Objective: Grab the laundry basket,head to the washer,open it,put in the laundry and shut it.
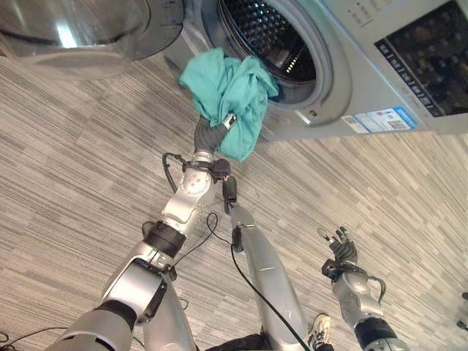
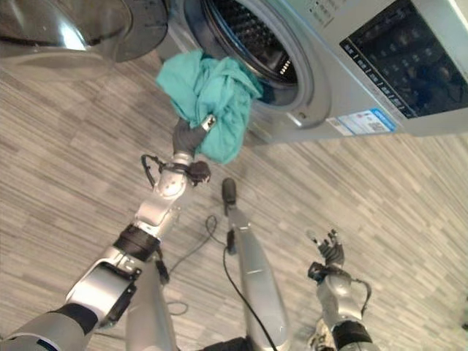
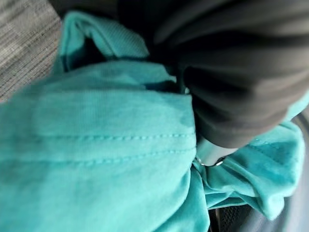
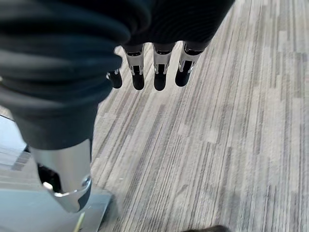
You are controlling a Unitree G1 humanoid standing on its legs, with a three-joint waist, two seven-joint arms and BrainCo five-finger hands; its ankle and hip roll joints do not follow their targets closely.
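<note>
A bunched teal garment [image 1: 230,95] hangs at the lower rim of the washer's round opening [image 1: 267,40], partly over the drum mouth. My left hand [image 1: 210,135] is shut on the cloth from below; the teal fabric [image 3: 96,154] wraps round the dark cover in the left wrist view. The washer door [image 1: 73,29] stands swung open to the left. My right hand [image 1: 338,247] hangs low at the right over the floor, open and holding nothing, its fingers [image 4: 159,72] relaxed in the right wrist view.
The silver washer front with its dark control panel [image 1: 431,51] and a blue label [image 1: 380,119] fills the upper right. Grey striped flooring [image 1: 73,183] spreads to the left and below.
</note>
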